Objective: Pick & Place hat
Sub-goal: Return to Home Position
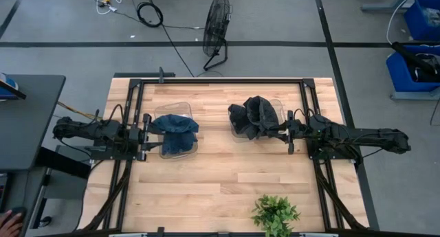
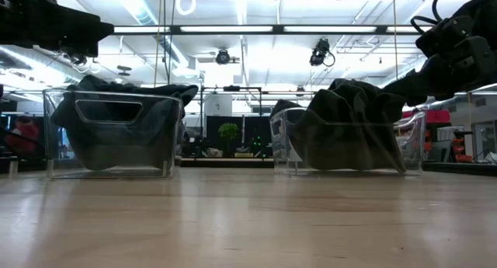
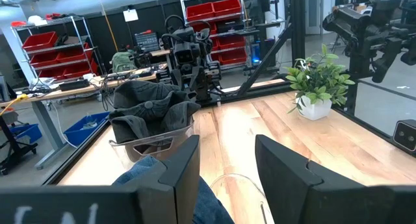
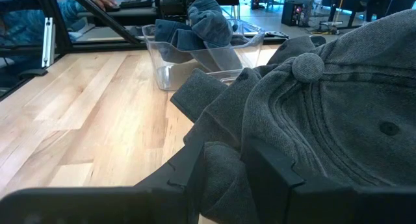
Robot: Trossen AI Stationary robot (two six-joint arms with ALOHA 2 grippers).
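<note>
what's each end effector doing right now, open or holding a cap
Left end effector: open, holding nothing.
Right end effector: open, holding nothing; a dark cap lies just ahead of it.

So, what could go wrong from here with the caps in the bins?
The dark caps are heaped above the rim of the right bin and hang over its side, so one might slide out. The right pincer sits open right against that fabric; pulling back could snag a cap. The left pincer is likewise close to the blue cap.

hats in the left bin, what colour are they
The hats are denim blue; the high view shows it best.
</note>
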